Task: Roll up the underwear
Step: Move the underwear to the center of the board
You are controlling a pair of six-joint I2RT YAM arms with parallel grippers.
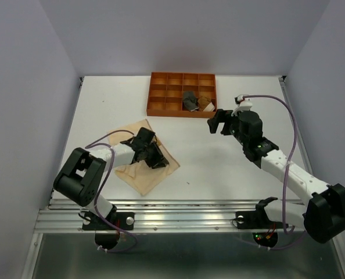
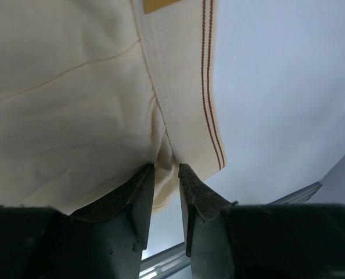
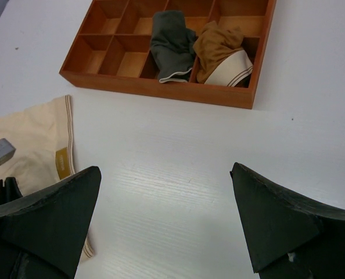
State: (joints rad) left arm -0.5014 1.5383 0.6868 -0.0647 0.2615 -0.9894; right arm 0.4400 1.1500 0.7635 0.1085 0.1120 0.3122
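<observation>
Pale peach briefs (image 1: pixel 140 177): laid on the table (image 1: pixel 230 168) at the left, well apart from the tray (image 3: pixel 161 93), where the grey briefs (image 3: pixel 171 40) and rust-brown briefs (image 3: pixel 219 46) are lodged in adjoining compartments. Left gripper (image 2: pixel 166 168): part open on the peach cloth beside the waistband (image 2: pixel 184 87); right gripper (image 3: pixel 166 174): spread wide, nothing held, hung over the table near the tray. Step judged: the last pair is still being laid out flat, and a steady turn of the edge over the flat cloth is called for next.

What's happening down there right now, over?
Left hand part open on peach underwear at waistband. Right hand open, empty. Grey pair, brown pair in tray. Nothing in the way.
</observation>
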